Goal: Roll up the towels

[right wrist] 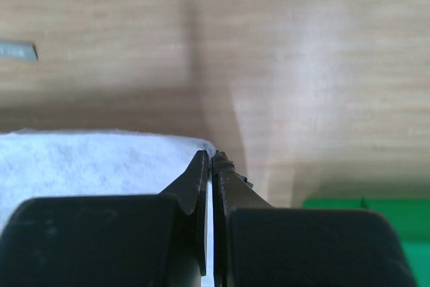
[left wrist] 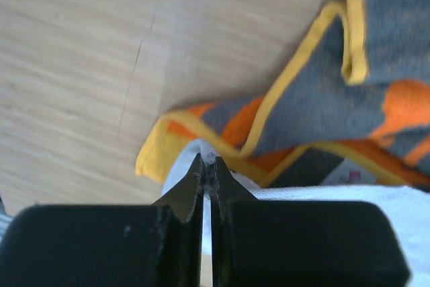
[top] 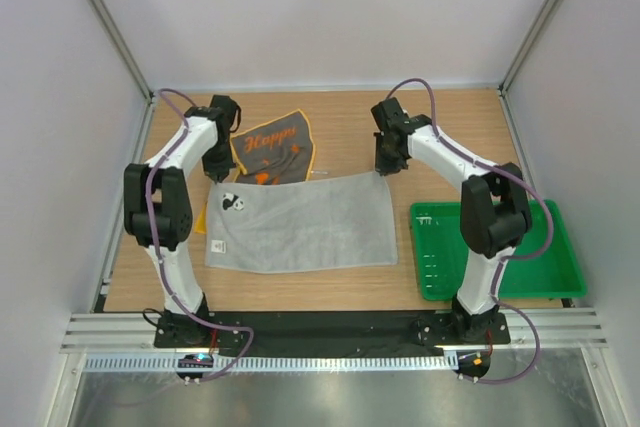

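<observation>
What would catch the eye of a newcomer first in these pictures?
The pale grey towel lies spread in the middle of the table, with the left pincer and the right pincer each shut on one of its far corners. Behind it lies a dark towel with orange print, partly under its far left corner, and a green tray sits at the near right.

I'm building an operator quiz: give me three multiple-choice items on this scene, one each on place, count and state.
1. Where does the green tray lie? A left of the light grey towel; B right of it; C on it.
2. How many towels show? A one; B two; C three.
3. The light grey towel is: A spread open; B rolled; C folded in half.
Key: B, the tray sits off the towel's right edge; B, a dark grey towel lies behind the light one; A, its whole face lies open on the table.
</observation>
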Controlling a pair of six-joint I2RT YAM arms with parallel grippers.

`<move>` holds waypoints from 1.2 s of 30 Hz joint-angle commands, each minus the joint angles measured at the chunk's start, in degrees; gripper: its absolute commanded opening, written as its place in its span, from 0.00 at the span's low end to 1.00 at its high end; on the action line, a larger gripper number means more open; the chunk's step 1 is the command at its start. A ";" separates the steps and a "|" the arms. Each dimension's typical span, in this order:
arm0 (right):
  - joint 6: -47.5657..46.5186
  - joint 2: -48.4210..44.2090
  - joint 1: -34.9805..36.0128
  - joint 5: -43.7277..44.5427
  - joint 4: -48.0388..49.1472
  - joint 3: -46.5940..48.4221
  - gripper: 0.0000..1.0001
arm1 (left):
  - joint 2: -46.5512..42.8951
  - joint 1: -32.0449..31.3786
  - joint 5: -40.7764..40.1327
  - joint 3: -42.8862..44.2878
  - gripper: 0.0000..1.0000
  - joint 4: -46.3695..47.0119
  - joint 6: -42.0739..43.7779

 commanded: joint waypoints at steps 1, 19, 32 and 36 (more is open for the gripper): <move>-3.27 4.70 -1.94 -0.20 2.33 6.67 0.01 | 3.25 0.29 -0.47 5.80 0.00 1.35 1.12; -4.15 18.85 -5.20 -3.19 -0.30 20.12 0.01 | 15.38 4.42 -0.39 19.34 0.00 0.57 4.28; -4.59 19.39 -5.20 -3.90 -2.67 22.59 0.01 | 13.90 4.60 1.19 16.63 0.01 1.88 4.55; -4.94 18.08 -5.20 -4.34 -2.76 21.63 0.01 | 12.85 4.60 1.02 16.01 0.01 1.53 4.81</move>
